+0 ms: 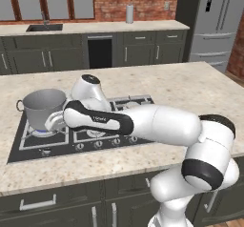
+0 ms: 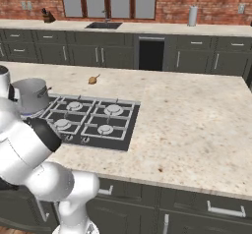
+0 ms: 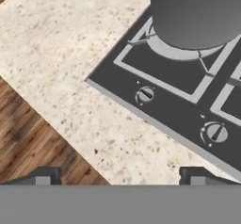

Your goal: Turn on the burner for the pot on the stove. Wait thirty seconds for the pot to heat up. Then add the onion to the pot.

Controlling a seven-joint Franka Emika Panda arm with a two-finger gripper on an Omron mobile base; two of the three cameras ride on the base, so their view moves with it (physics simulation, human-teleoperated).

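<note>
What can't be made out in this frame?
- Pot interior: all views, walls hide it.
- Burner: hand view, mostly under the pot.
- Onion: right base view, too small for detail.
- Stove knob markings: base views, too small.

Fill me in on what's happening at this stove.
The arm is reaching low over the stove's front left corner, its open gripper empty above the counter edge near two knobs. The pot sits on the burner, where a faint blue glow shows at its base. The onion lies on the counter behind the stove, untouched.
</note>
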